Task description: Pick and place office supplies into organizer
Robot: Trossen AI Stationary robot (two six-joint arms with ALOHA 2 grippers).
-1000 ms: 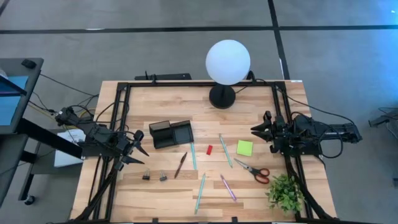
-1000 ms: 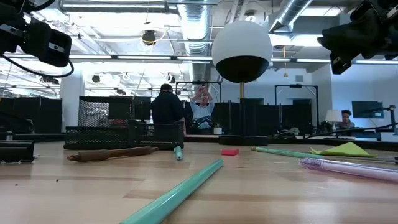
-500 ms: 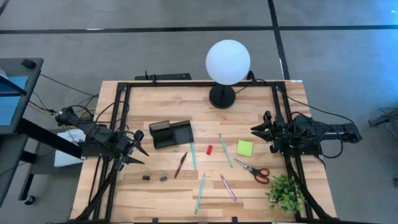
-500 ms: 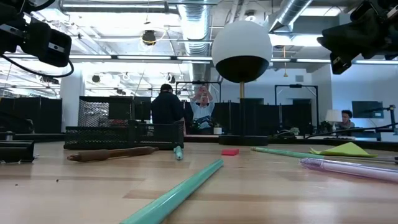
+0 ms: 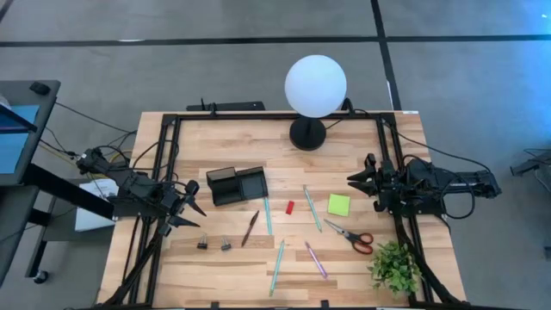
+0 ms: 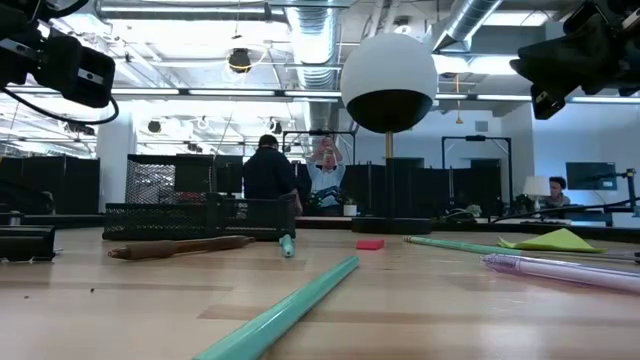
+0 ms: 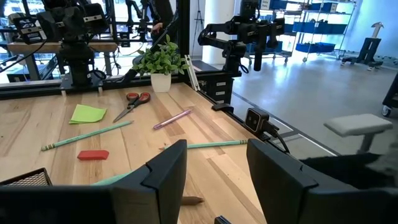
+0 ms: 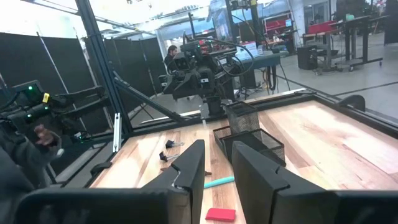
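The black mesh organizer [image 5: 237,185] stands left of the table's centre. Loose supplies lie flat on the wood: red-handled scissors [image 5: 353,237], a lime sticky pad [image 5: 338,204], a tiny red block [image 5: 290,207], two black clips [image 5: 213,245], and teal [image 5: 267,215], green [image 5: 312,208], brown [image 5: 250,228], second teal [image 5: 277,265] and pink [image 5: 315,258] pens. My left gripper [image 5: 195,198] hovers open at the left edge, pointing past the organizer's near side. My right gripper [image 5: 355,185] hovers open at the right edge, beside the sticky pad. In each wrist view, the left gripper [image 7: 214,149] and right gripper [image 8: 217,149] hold nothing.
A white globe lamp [image 5: 316,86] stands at the far middle, with a black bar-shaped device [image 5: 228,106] on the far edge. A green plant [image 5: 396,265] sits in the near right corner. A black frame [image 5: 172,146] runs around the table. People stand in the room behind [image 6: 270,170].
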